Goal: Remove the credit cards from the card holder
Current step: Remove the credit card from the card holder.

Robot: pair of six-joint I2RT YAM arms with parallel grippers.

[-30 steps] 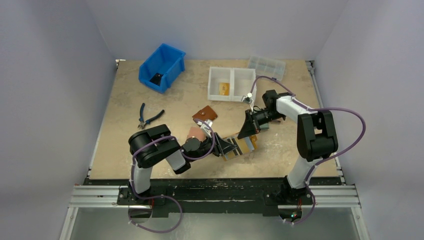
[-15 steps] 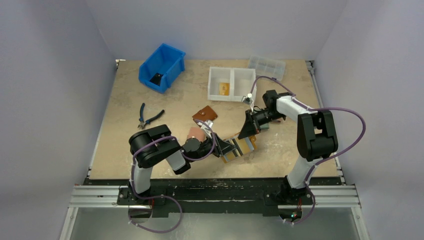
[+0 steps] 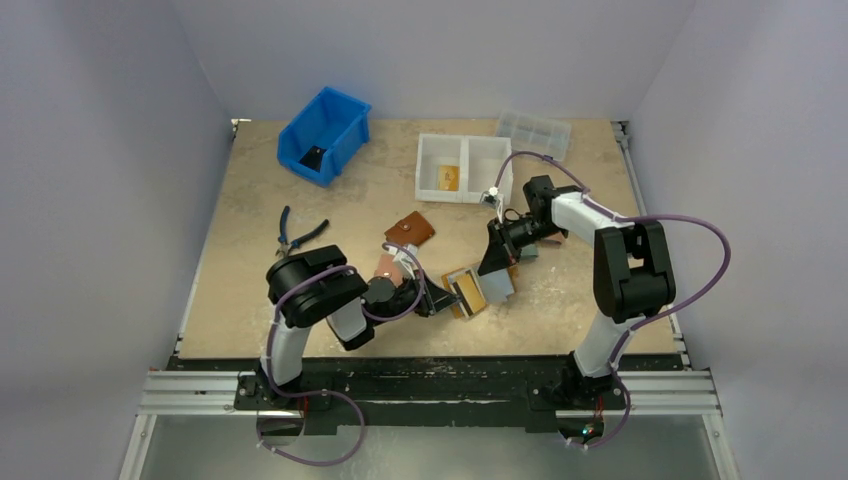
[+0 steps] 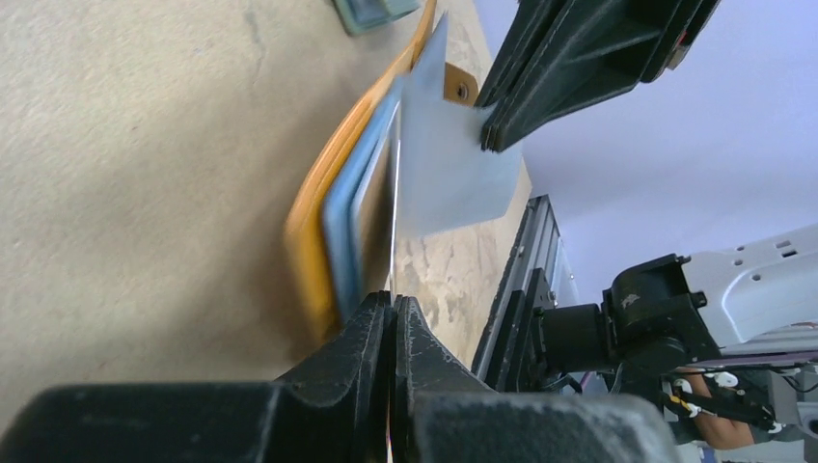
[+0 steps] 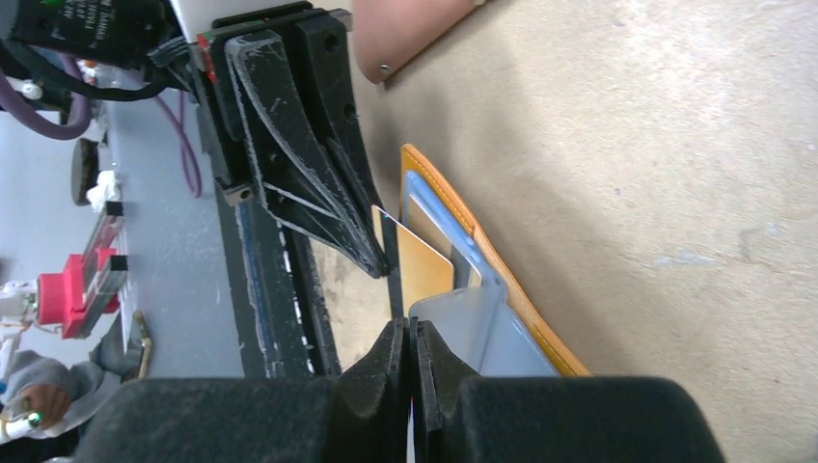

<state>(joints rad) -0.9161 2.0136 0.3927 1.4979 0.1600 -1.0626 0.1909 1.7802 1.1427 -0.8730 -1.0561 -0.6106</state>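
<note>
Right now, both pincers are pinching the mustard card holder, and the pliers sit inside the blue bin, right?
Not quite. The pliers lie on the table, outside the blue bin and nearer the arms, as the top view shows. And only the right pincer pinches a thin sheet of the mustard card holder; the left pincer pinches a gold card with a black stripe.

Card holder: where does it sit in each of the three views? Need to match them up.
Top external: card holder just right of and below frame centre.
Left wrist: card holder seen edge-on, centre-left, orange cover lowest in the stack.
Right wrist: card holder centre-right, orange rim running diagonally.
Shared landmark: its pale plastic sleeve, lifted away from the stack, showing in all three views.
</note>
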